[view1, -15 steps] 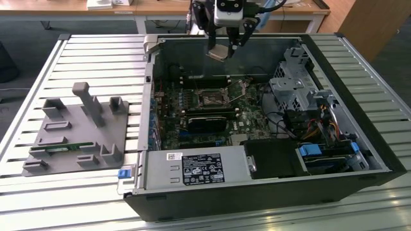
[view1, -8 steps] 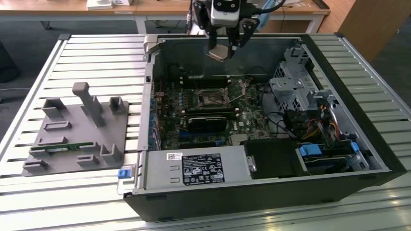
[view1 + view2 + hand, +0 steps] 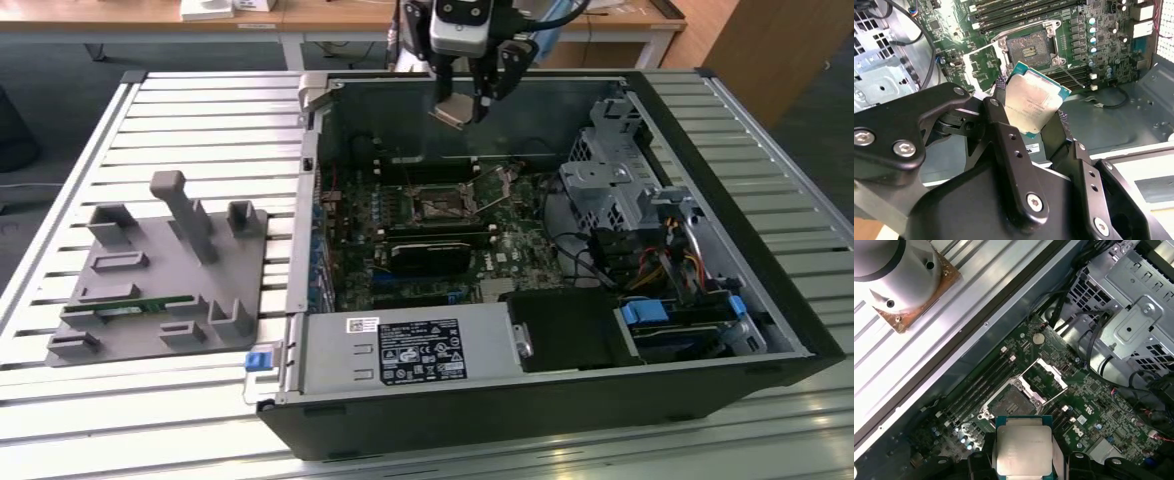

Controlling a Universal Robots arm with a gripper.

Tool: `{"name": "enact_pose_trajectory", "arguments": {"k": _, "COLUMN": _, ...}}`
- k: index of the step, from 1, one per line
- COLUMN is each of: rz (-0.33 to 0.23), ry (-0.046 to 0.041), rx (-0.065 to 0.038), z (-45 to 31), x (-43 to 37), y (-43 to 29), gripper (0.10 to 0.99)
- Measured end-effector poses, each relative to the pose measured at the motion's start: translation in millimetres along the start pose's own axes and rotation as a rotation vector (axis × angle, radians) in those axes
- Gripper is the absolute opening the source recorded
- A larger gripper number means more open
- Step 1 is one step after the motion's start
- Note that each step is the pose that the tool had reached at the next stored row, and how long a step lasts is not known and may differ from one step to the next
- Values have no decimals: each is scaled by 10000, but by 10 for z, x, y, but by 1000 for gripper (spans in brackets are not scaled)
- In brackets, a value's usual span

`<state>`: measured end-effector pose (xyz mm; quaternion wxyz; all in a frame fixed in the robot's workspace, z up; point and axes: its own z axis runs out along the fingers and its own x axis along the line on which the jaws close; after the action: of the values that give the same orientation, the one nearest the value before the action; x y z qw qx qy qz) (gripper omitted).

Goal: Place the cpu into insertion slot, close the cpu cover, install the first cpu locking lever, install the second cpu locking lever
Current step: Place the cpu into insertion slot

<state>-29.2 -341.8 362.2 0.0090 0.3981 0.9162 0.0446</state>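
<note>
The cpu (image 3: 1021, 450) is being shown in silver-grey, the circuit board (image 3: 1096, 395) in green, the fingers (image 3: 1009, 145) in black, the table (image 3: 200, 115) in ribbed silver.

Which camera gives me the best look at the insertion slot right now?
The second wrist view: the insertion slot lies open and unobstructed, its dark centre and silver rim plain. The first wrist view shows it too, just past the held cpu, with the cpu cover raised beside it. The exterior view shows it small, mid-board.

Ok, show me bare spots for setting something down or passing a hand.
Free: slatted table around the grey fixture, up to the computer case. Crowded: circuit board under the chip in the gripper, cables beside the drive cage.
</note>
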Motion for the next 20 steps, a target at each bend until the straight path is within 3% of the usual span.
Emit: {"name": "enact_pose_trajectory", "arguments": {"k": 20, "rz": 1817, "ry": -164, "rx": -32, "z": 25, "x": 0, "y": -2, "gripper": 533}}
